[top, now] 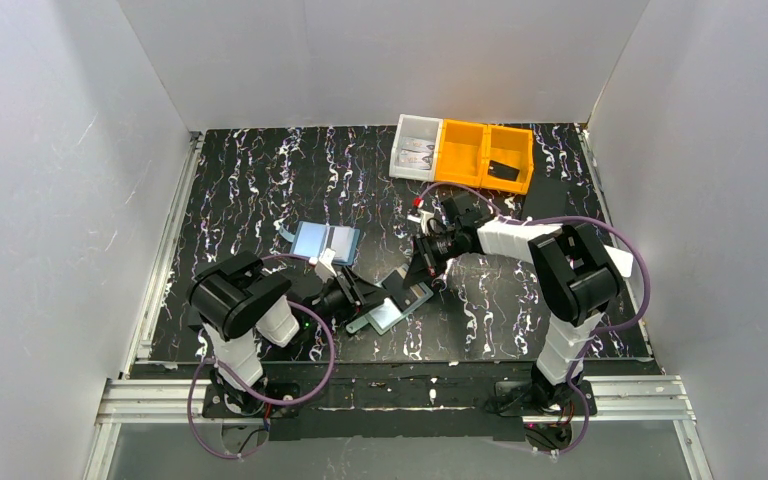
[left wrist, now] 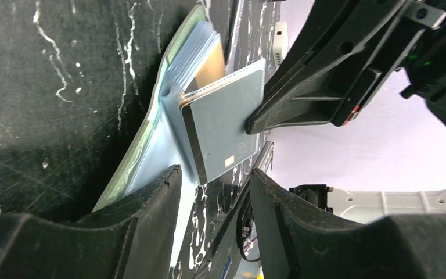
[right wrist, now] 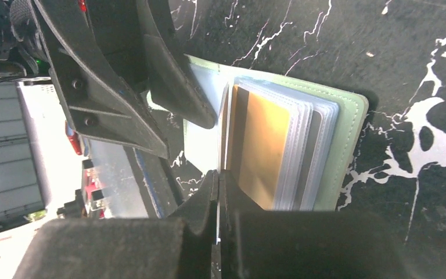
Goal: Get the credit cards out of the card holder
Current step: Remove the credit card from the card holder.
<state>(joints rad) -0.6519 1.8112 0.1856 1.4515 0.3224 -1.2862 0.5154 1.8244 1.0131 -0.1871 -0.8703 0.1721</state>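
Card holder [top: 388,315] open, long axis diagonal, grey-blue card [left wrist: 223,128] pinched

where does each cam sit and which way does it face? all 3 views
Top external: fixed above and behind the bases, looking down on the table; left arm and right arm show whole.
Left wrist: on the left arm, looking along the left pincer at the open card holder; its own fingers frame the bottom.
Right wrist: on the right arm, looking along the right pincer, shut on a grey-blue card; its fingers fill the bottom.
Shared: both wrist views show the card holder and the other arm's pincer.
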